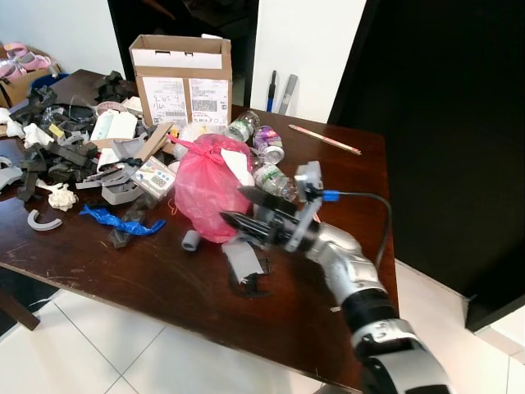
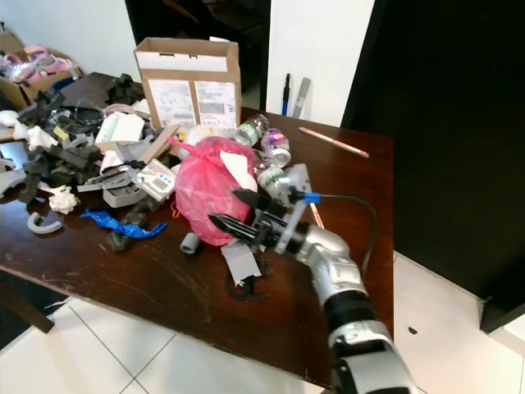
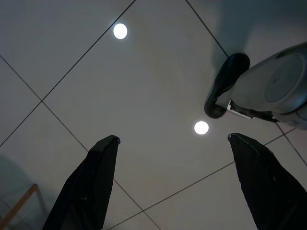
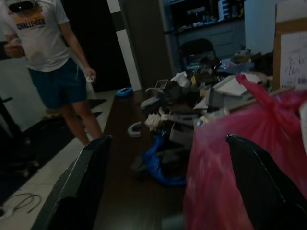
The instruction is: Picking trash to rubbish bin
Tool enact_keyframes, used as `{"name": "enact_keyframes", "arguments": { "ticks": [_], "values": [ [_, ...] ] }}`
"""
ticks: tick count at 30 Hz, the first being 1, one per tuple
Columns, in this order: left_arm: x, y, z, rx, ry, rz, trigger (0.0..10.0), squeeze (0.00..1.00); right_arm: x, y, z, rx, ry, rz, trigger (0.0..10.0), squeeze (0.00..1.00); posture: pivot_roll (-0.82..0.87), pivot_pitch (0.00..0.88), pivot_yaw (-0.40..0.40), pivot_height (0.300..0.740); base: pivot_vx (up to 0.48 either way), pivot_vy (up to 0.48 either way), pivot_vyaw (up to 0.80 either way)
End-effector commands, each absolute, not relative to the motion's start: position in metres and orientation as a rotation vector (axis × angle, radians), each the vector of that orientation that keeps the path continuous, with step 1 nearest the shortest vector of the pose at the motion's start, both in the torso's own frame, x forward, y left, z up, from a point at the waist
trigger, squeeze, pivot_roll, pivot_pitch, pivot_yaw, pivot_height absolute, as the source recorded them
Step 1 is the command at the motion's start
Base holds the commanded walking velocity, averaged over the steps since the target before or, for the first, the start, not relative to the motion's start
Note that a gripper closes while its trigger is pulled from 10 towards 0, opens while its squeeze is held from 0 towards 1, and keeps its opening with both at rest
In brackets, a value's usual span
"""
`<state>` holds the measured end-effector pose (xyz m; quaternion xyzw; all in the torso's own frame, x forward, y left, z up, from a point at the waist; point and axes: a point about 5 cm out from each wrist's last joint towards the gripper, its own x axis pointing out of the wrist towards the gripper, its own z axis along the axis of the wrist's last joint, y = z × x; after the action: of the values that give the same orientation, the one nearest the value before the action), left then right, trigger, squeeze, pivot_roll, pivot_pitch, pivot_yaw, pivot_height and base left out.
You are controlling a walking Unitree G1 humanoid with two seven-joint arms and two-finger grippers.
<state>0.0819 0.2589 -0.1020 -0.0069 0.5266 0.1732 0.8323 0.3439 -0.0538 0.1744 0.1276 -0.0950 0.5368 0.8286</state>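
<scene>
Head views: the right gripper (image 1: 244, 205) reaches over a dark table (image 1: 344, 156), fingers spread wide and empty, tips at a pink rubbish bag (image 1: 205, 185).

Right wrist view: the bag sits just ahead, partly between the fingers.

Left wrist view: the left gripper (image 3: 172, 143) hangs open over floor tiles (image 3: 144, 96).

The table (image 1: 164, 279) is dark wood with a smooth, slightly shiny top. The pink bag (image 1: 205, 185) is thin, crinkly plastic with a soft shine. The box (image 1: 182, 78) is matt brown cardboard with white paper labels. The right gripper (image 1: 244, 207) has matt black plastic-looking fingers on a shiny silver arm. The floor tiles (image 3: 144, 96) are pale and glossy.
</scene>
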Motion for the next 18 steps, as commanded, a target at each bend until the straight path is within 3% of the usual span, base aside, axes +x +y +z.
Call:
{"name": "enact_keyframes", "arguments": {
  "ticks": [1,2,3,5,6,16,17,18],
  "values": [
    [0.077,0.251,-0.105,-0.020,1.133,0.342,10.0,0.00,0.347,-0.044,0.178,0.231,-0.205,1.097,10.0,0.00,0.24,0.149,-0.098,0.740,0.000,0.000,0.00],
    [0.077,0.248,-0.106,-0.019,1.132,0.332,10.0,0.00,0.348,-0.040,0.180,0.225,-0.213,1.084,10.0,0.00,0.24,0.149,-0.098,0.740,0.000,0.000,0.00],
    [0.080,0.243,-0.107,-0.017,1.127,0.315,10.0,0.00,0.354,-0.030,0.188,0.224,-0.211,1.013,10.0,0.60,0.24,0.158,-0.103,0.740,0.000,0.000,0.00],
    [0.080,0.242,-0.107,-0.017,1.125,0.313,10.0,0.00,0.356,-0.028,0.190,0.223,-0.209,0.991,10.0,0.60,0.24,0.158,-0.103,0.740,0.000,0.000,0.00],
    [0.081,0.241,-0.107,-0.015,1.123,0.308,10.0,0.00,0.358,-0.025,0.193,0.203,-0.203,0.968,10.0,1.00,0.25,0.165,-0.109,0.740,0.000,0.000,0.00],
    [0.080,0.240,-0.107,-0.017,1.122,0.304,10.0,0.00,0.357,0.016,0.225,0.107,-0.304,0.913,10.0,1.00,0.26,0.180,-0.125,0.740,0.000,0.000,0.00],
    [0.080,0.239,-0.107,-0.018,1.121,0.302,10.0,0.00,0.356,0.023,0.221,0.062,-0.291,0.915,10.0,0.25,0.26,0.184,-0.128,0.740,0.000,0.000,0.00],
    [0.080,0.239,-0.107,-0.018,1.121,0.302,10.0,0.00,0.356,0.023,0.221,0.062,-0.291,0.915,10.0,0.25,0.26,0.184,-0.128,0.740,0.000,0.000,0.00]
  ]
}}
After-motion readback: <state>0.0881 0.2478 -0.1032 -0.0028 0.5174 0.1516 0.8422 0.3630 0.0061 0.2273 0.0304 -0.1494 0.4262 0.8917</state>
